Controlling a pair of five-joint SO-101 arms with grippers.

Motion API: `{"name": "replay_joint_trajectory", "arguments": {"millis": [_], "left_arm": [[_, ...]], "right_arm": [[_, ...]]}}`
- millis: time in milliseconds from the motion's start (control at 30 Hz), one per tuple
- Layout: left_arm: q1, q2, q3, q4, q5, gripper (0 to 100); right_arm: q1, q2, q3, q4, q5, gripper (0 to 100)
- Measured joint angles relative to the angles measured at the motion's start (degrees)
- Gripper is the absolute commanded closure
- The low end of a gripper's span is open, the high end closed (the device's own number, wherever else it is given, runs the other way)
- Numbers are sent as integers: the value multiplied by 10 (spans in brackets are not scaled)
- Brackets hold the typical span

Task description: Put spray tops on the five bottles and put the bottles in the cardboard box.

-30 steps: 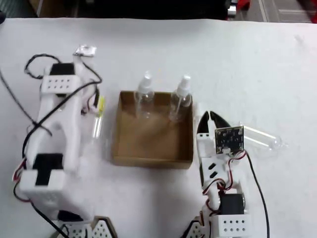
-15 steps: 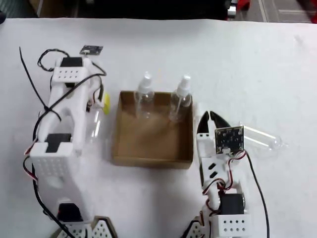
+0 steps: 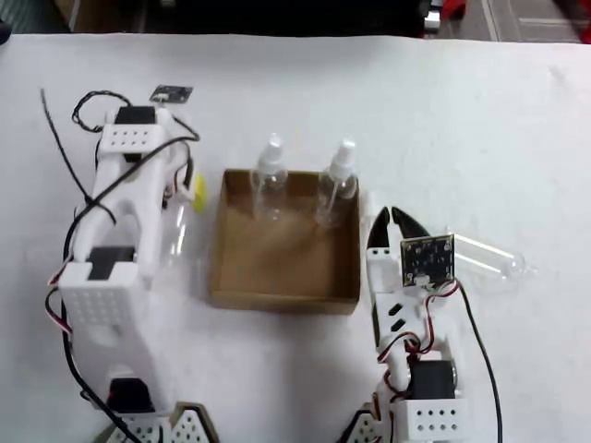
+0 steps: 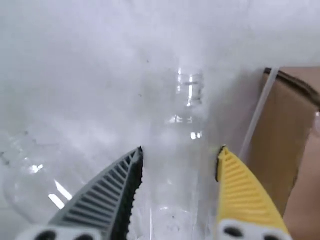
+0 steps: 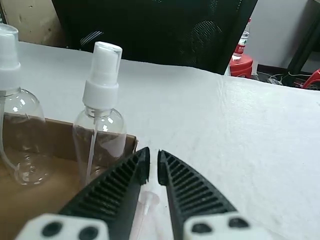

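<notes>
White-covered table (image 3: 443, 101), a bit wrinkly. Smack in the middle, a cardboard box (image 3: 282, 300), open side up. Just left of the box, a clear bottle (image 3: 178, 238) flat on its side, bare threaded neck showing up close in the left wrist view (image 4: 189, 87). Off to the right of the box, a second clear bottle (image 3: 489, 257), also lying down, near it but not touching.

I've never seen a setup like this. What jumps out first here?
A cardboard box sits mid-table with two spray-topped bottles standing along its far side. Left of the box, the left gripper straddles a clear, topless bottle lying on the table. Another bare bottle lies to the right of the right arm.
</notes>
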Motion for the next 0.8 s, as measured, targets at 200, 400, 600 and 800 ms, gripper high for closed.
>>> {"name": "replay_joint_trajectory", "arguments": {"millis": [200, 400, 600, 800], "left_arm": [[1, 3, 6, 4, 1, 755], [1, 3, 6, 4, -12, 840], [4, 3, 6, 4, -26, 858], [4, 3, -3, 29, -26, 858]], "right_arm": [[0, 0, 0, 0, 0, 983], [0, 0, 0, 0, 0, 983], [0, 0, 0, 0, 0, 983], [0, 0, 0, 0, 0, 983]]}}
